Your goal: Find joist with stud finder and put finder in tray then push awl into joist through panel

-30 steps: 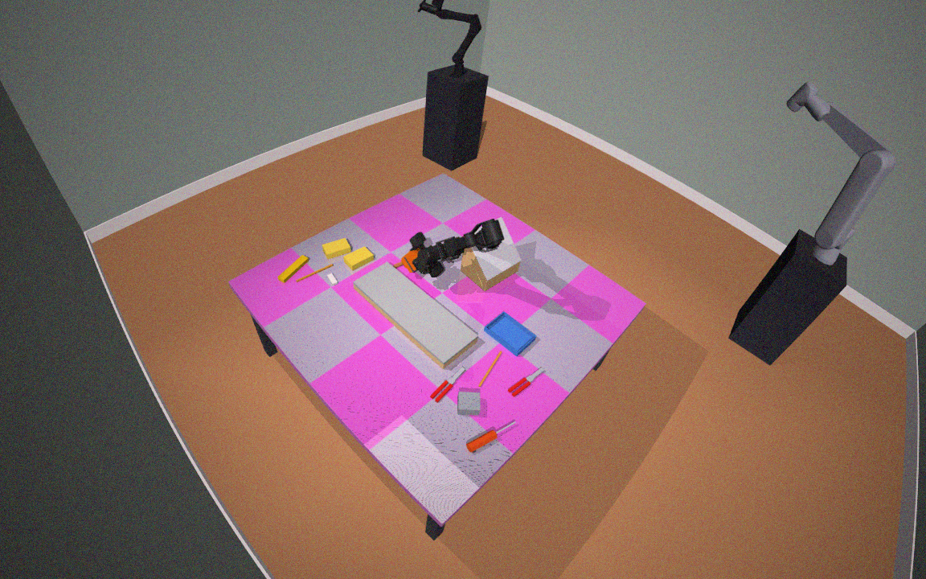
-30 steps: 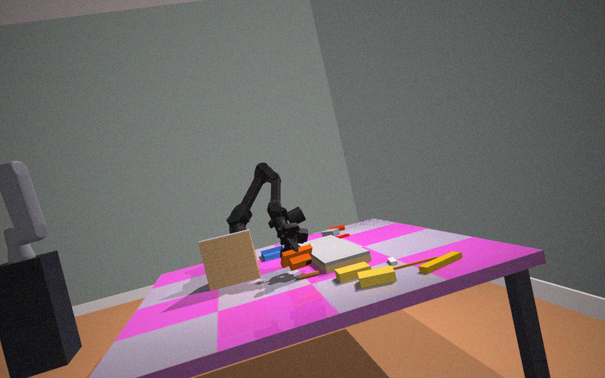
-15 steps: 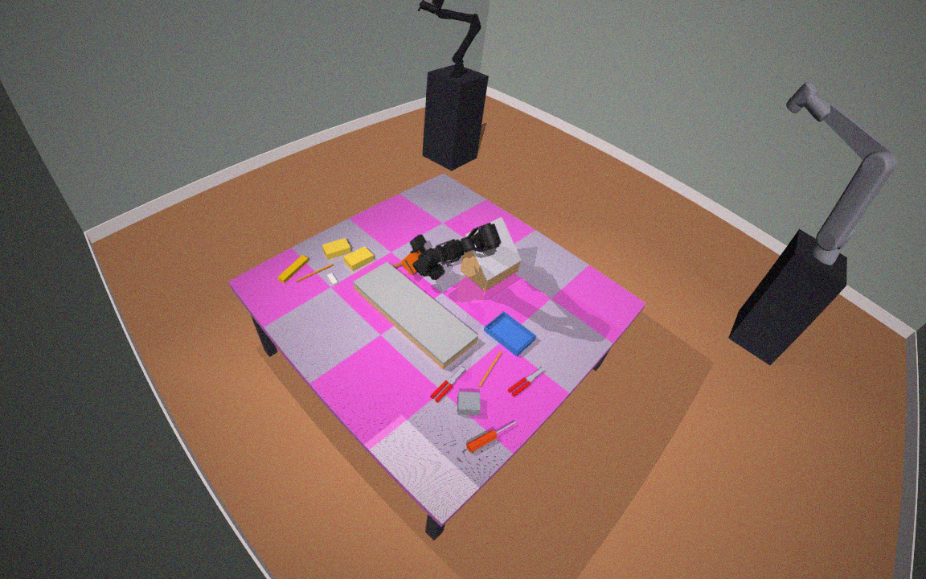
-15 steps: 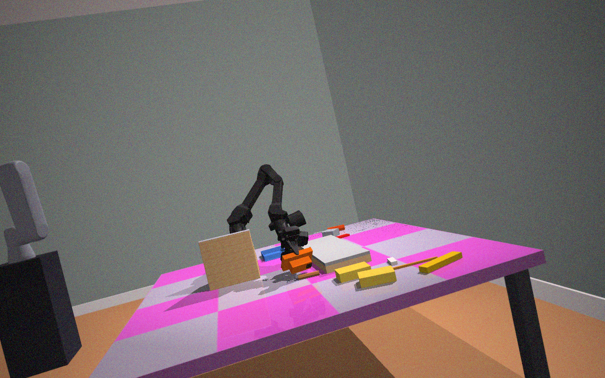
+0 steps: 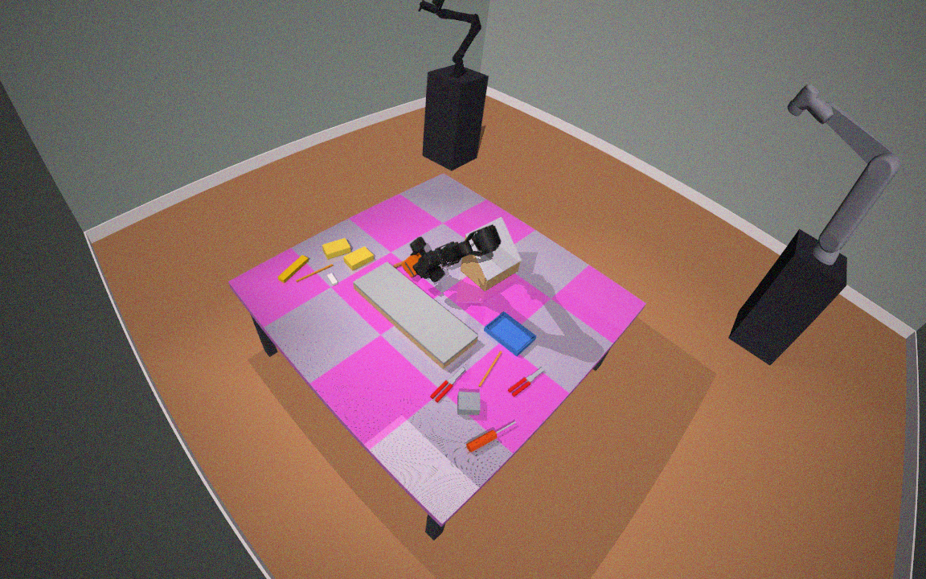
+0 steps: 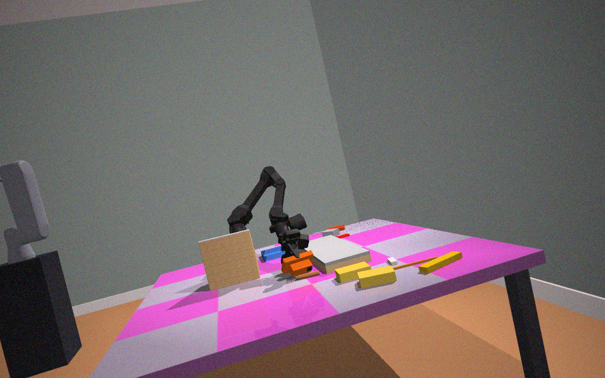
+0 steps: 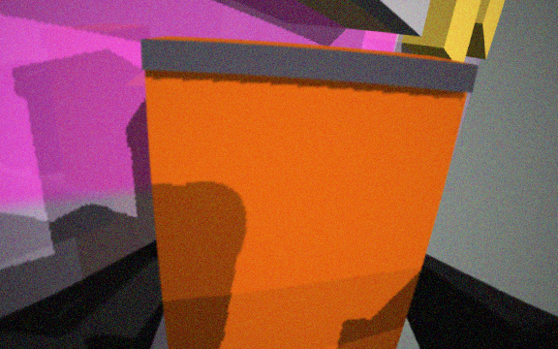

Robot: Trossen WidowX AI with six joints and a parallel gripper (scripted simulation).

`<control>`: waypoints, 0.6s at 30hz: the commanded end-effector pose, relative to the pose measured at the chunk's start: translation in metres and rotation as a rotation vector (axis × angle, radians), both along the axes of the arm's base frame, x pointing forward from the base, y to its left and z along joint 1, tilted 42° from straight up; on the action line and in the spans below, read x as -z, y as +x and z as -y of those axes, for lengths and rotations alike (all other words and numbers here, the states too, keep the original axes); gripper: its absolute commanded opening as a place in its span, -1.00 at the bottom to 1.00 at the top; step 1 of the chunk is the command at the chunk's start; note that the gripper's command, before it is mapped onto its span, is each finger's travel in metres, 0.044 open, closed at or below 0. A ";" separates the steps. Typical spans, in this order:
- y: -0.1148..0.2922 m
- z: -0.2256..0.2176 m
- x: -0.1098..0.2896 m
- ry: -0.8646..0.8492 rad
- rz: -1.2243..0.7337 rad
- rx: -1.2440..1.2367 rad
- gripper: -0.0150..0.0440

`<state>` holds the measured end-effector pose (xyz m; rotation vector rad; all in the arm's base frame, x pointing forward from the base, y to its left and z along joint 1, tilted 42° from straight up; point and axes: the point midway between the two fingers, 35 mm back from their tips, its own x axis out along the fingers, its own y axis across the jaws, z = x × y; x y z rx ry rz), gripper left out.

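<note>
My gripper (image 5: 423,264) (image 6: 296,253) is shut on the orange stud finder (image 5: 414,259) (image 6: 298,264) (image 7: 298,194), which has a grey band at its far end. It holds the stud finder low beside the far end of the long grey floor panel (image 5: 413,316) (image 6: 338,247), which also shows in the wrist view (image 7: 516,170). The blue tray (image 5: 510,333) (image 6: 271,254) lies right of the panel. An orange-handled tool with a metal shaft (image 5: 486,437), probably the awl, lies near the table's front corner. The fingertips are hidden in the wrist view.
A wooden block stands under the arm's base. Two yellow blocks (image 5: 337,248) (image 5: 358,256) and a yellow bar (image 5: 292,268) lie at the far left. Red-handled tools (image 5: 447,385) (image 5: 524,381), a pencil (image 5: 490,368) and a small grey cube (image 5: 469,401) lie near the front.
</note>
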<state>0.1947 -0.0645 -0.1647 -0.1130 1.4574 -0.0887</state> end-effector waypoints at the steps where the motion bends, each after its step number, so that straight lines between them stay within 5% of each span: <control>1: 0.000 0.000 0.000 0.000 -0.001 0.001 -0.05; 13: 0.000 0.000 0.000 0.000 -0.001 0.001 1.00; 18: 0.000 0.000 -0.003 0.000 -0.001 0.001 1.00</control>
